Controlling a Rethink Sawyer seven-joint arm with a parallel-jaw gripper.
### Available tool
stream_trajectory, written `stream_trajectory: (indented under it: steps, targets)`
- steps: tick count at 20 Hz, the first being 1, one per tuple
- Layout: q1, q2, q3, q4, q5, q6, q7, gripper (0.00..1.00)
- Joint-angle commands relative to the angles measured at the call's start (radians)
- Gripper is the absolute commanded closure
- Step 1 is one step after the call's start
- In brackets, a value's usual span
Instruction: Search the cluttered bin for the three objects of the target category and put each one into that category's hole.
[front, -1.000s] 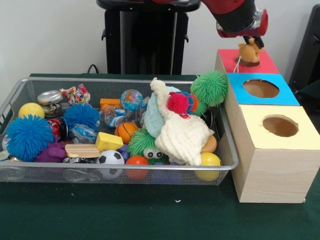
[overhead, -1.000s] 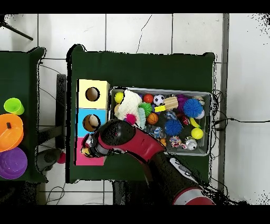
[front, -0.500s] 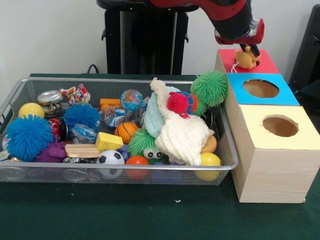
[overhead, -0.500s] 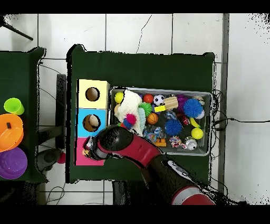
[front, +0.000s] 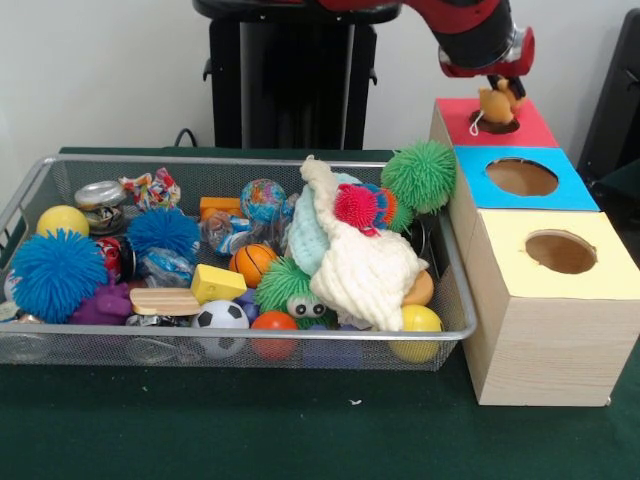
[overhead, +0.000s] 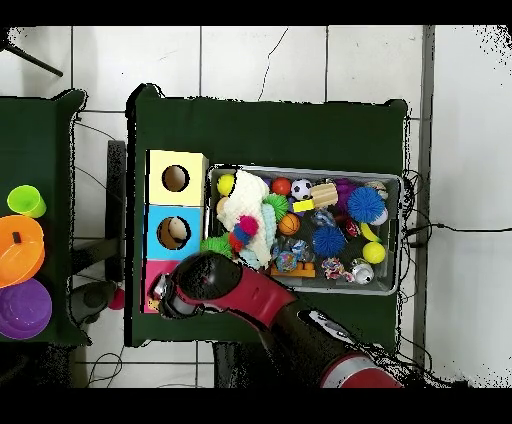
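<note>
Now, largest first. Green table (front: 300, 440), unchanged. The bin (front: 250, 335) fills the left and centre of the front view and is crowded; nothing in it has shifted over the last second.

Arm (front: 470, 30) enters from the upper right of the front view. Half a second ago it had dipped toward the red-topped box (front: 530, 132); it now sits slightly lower still. Overhead, the arm (overhead: 250, 295) has swung toward the lower left of the frame, uncovering a green tuft at the bin's lower-left corner.

Hairy balls in the bin:
- green puffer ball (front: 420, 175), against the right-hand rim, next to the boxes
- large blue puffer ball (front: 55, 272), far left
- smaller blue puffer ball (front: 163, 230), left of centre

Claw (front: 505, 95), upper right, hangs over the red top, clenched on a small tan object (front: 494, 105). The object dropped with the arm, so I judge it still gripped, not released. It looks like a toy with a white string loop.

The hole (front: 482, 127) shows as a dark rim directly under that object.

Reading: the drop has not happened yet. The dip and shift suggest a retry or realignment over the hole. The green puffer ball remains to be fetched.
</note>
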Motion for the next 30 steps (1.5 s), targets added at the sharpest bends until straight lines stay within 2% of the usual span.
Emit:
stream_trajectory:
  steps: [1,9,15,22,30]
  targets:
    - [-0.031,-0.083,0.11,0.082,0.053,-0.039,0.098,1.0]
    - [-0.024,-0.057,0.094,0.049,0.038,-0.043,0.106,1.0]
    - [0.0,-0.041,0.05,-0.002,-0.021,-0.106,0.094,1.0]
    - [0.008,-0.036,0.031,-0.01,-0.047,-0.151,0.095,1.0]
    - [0.004,-0.035,0.02,-0.034,-0.074,-0.153,0.093,1.0]
